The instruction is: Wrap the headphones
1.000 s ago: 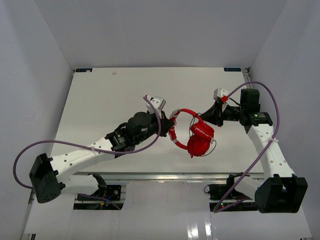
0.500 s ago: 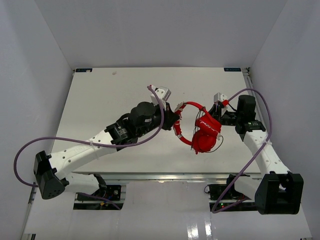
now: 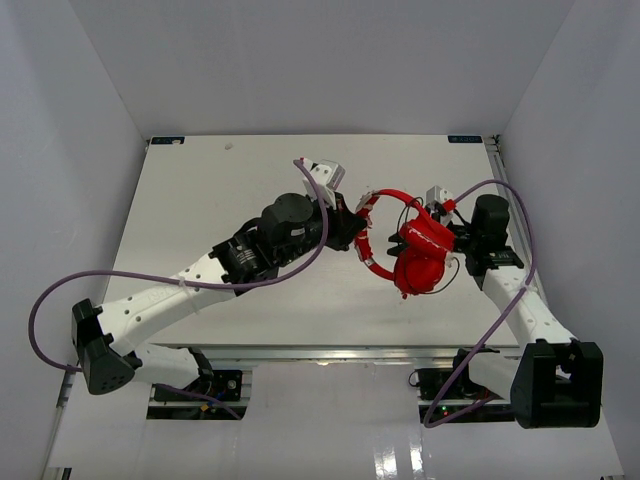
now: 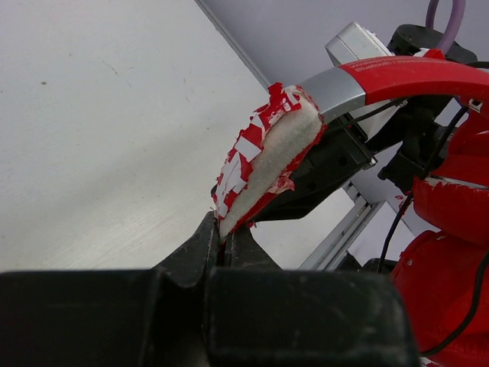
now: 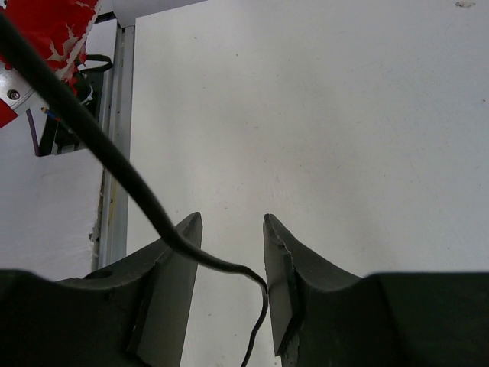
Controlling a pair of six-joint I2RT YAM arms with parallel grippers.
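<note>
The left gripper (image 3: 354,228) was closed on the headphones (image 3: 410,258), pinching the headband (image 4: 269,150) on its padded inner side, where the red skin was torn into flakes and pale foam showed. In the left wrist view its two black fingers (image 4: 205,243) met tightly around the lower tip of that padding, with no gap visible between them. From there the silver slider and the red arch of the band rose away to the right. The headphones sat right of the centre of the white table (image 3: 200,200), between the two arms, and appeared to be held up off its surface. The band arched over the top and the two earcups (image 3: 418,268) hung folded together beneath it, close to the right gripper (image 3: 445,240).

The right gripper was open, its jaws moderately apart, with bare table visible through the gap. The thin black cable (image 5: 107,149) ran down from the upper left of the right wrist view and crossed over the tip of the left-hand finger (image 5: 177,252). It then sagged into the gap and dropped out of sight near the inner face of the other finger. It lay against the fingers but was not pinched. In the top view a loop of cable hung around the earcups; its plug could not be made out
</note>
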